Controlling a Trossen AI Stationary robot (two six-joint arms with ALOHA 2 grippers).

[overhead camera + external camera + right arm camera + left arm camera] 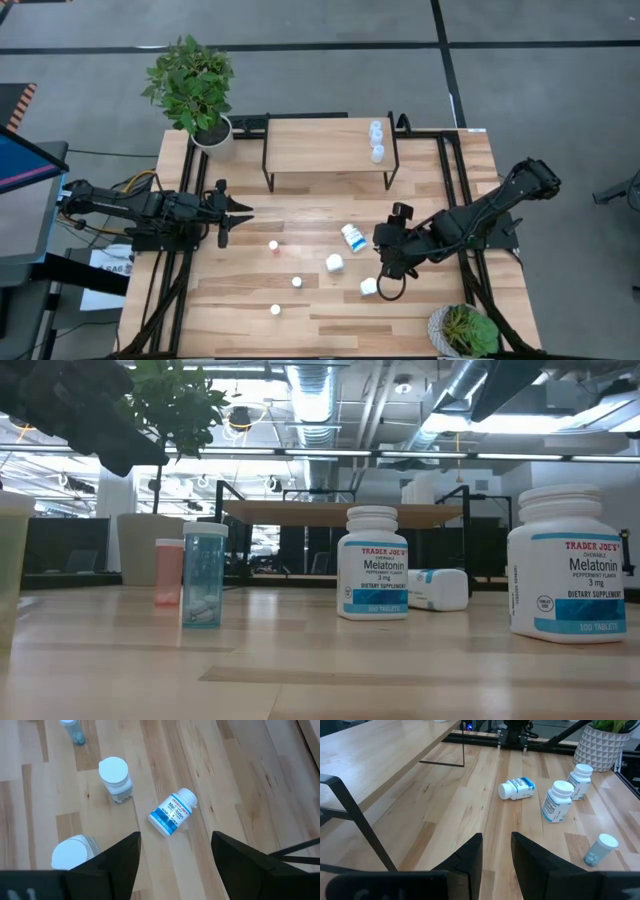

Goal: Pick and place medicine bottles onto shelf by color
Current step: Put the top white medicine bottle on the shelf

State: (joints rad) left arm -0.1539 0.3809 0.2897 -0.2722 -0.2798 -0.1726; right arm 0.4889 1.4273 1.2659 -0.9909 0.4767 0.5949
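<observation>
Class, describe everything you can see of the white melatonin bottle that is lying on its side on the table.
The tipped bottle is chunky, white and plastic-looking, with a white screw cap and a blue-and-white Trader Joe's Melatonin label. It lies on its side on the plank table, in front of the shelf, apart from the two upright white bottles. Only the tabletop touches it. The open right gripper hovers near it without contact.
</observation>
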